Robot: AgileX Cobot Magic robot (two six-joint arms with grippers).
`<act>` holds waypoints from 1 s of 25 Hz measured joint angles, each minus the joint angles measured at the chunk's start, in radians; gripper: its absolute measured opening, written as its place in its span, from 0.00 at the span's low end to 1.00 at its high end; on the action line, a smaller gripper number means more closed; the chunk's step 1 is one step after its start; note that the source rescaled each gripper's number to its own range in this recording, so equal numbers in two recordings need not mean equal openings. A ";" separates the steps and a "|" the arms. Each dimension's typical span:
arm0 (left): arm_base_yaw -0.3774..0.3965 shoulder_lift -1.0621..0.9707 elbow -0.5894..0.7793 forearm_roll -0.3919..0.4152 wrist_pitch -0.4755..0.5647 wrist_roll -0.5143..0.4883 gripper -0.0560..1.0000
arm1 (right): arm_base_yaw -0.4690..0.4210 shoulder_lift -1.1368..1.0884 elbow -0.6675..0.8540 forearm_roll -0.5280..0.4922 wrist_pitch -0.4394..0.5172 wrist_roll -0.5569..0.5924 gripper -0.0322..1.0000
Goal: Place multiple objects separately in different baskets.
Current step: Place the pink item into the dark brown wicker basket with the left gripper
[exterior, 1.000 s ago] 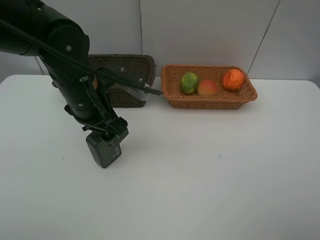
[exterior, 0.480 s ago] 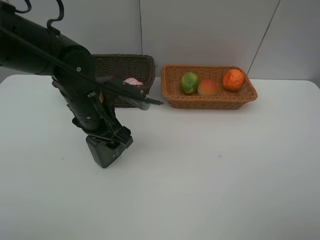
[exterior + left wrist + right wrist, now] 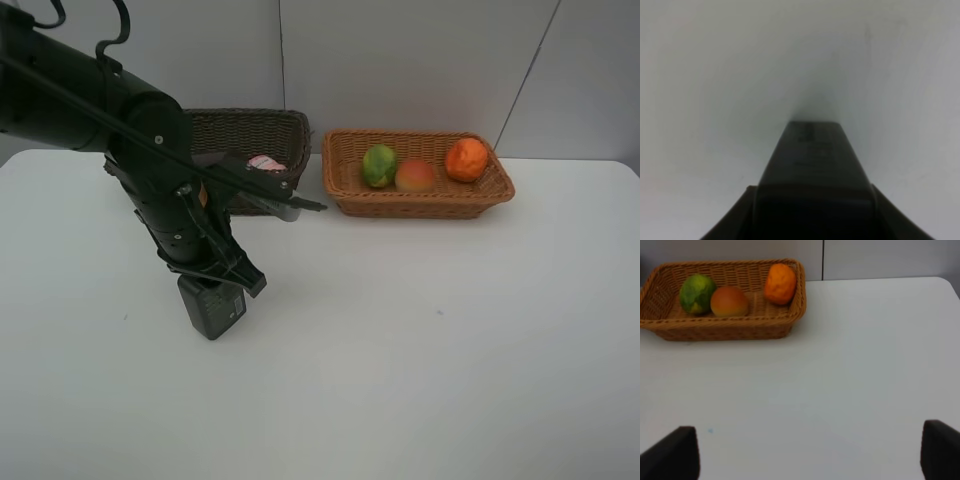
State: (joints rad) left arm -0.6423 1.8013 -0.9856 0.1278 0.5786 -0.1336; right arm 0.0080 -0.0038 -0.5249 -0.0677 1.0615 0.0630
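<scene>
Table (image 3: pixel 420 360): smooth matte white top, under both arms; your largest surface.
Left arm (image 3: pixel 120 130): black, jointed, reaching down from the far left. You are working the last loose object with it.
Dark basket (image 3: pixel 260 130): deep, dark brown woven wicker, rectangular, behind the left gripper and partly hidden by its arm. A pink, white-capped bottle (image 3: pixel 265 163) shows inside.
Light basket (image 3: pixel 420 205): shallow, orange-brown wicker, rectangular, well off to the left gripper's right and ahead of the right gripper.
Left gripper (image 3: pixel 212 290): pointing down onto the dark block; jaws look drawn in around its top, but you cannot tell whether they have bitten.
Dark block: squarish, dark green to black, smooth plastic, on the table directly under the left gripper; the left wrist view shows it filling the gap between the jaws.
Right gripper (image 3: pixel 810 450): jaws spread wide, empty, idle over bare table.
Fruit in light basket: orange (image 3: pixel 466 159), dimpled skin; green mango-like fruit (image 3: pixel 379 165), smooth; red-yellow peach (image 3: pixel 414 176), rounded, touching the green one.
Step in hand: seizing the block.
Next move, as judged: confirm a firm hold, lift clear, carry it to the dark basket behind.
</scene>
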 joint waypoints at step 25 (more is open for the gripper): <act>0.000 -0.003 0.000 0.000 0.004 0.000 0.47 | 0.000 0.000 0.000 0.000 0.000 0.000 0.95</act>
State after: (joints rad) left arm -0.6423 1.7978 -0.9856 0.1278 0.5821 -0.1336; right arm 0.0080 -0.0038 -0.5249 -0.0677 1.0615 0.0630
